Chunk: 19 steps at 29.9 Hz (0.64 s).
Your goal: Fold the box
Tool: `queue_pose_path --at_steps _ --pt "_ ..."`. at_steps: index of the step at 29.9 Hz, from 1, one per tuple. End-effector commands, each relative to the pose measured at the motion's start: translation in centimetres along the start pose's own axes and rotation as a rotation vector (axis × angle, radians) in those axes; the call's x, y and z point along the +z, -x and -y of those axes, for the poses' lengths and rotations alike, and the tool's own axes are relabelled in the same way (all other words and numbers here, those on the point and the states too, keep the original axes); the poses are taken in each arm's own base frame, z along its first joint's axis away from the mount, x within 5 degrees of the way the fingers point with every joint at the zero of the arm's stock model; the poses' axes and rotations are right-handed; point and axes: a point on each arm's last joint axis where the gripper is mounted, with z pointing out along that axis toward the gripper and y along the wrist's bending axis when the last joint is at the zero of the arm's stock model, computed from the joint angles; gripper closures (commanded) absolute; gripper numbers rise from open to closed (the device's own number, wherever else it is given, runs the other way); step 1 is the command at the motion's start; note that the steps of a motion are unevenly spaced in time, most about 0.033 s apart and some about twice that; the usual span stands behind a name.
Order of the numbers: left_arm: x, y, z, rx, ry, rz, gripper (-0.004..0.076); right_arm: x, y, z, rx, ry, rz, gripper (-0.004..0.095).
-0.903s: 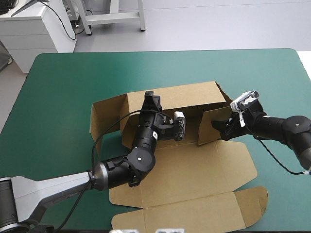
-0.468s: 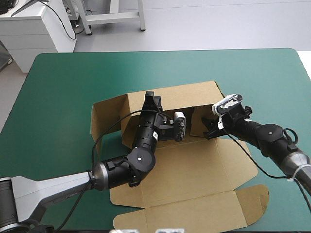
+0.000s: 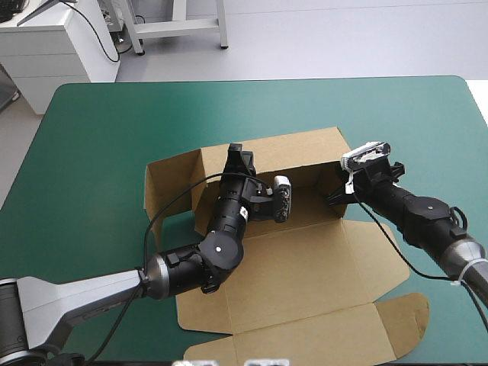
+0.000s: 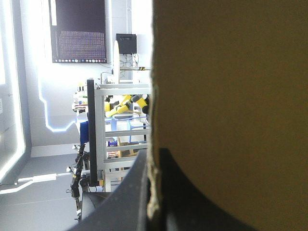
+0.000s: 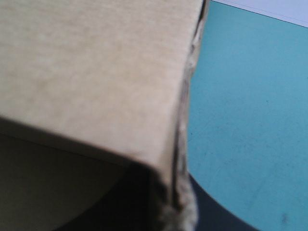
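Centrally on the teal-green worktop (image 3: 91, 137) a flat-cut brown cardboard box (image 3: 305, 267) is laid, its rear wall raised. That wall's top edge is clamped between the black fingers of the left pincer (image 3: 238, 152); board at the wall's right end is gripped likewise by the right pincer (image 3: 335, 200).

Brown box (image 3: 305, 267) lies centred on table (image 3: 91, 152), far wall raised.
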Motion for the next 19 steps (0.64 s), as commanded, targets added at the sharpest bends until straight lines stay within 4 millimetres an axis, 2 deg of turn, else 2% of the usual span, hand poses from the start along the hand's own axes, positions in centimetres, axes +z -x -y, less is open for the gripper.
queue_pose_path --at_steps 1,3,4,8,10,12,19 --pt "-1.1 0.2 -2.9 0.006 0.120 0.048 0.0723 -0.9 1.7 -0.5 -0.032 0.047 0.071 0.0929" --pt "-1.1 0.2 -2.9 0.007 0.121 0.049 0.0673 -0.9 1.7 -0.5 -0.032 0.047 0.071 0.0929" --pt "-1.1 0.2 -2.9 0.007 0.121 0.049 0.0622 -0.9 1.7 -0.5 -0.032 0.047 0.071 0.0929" --pt "-1.1 0.2 -2.9 0.007 0.121 0.049 0.0316 -0.9 1.7 -0.5 -0.032 0.047 0.071 0.0929" --pt "-1.1 0.2 -2.8 0.002 0.117 0.055 0.0199 -0.9 1.7 -0.5 -0.010 0.049 0.076 0.0929" --pt "-1.1 0.2 -2.8 0.002 0.117 0.055 0.0155 -0.9 1.8 -0.4 0.047 0.042 0.085 0.0929" --pt "-1.3 0.4 -2.8 -0.028 0.123 0.051 0.0150 -0.5 2.4 0.9 0.036 -0.074 0.077 0.0927"
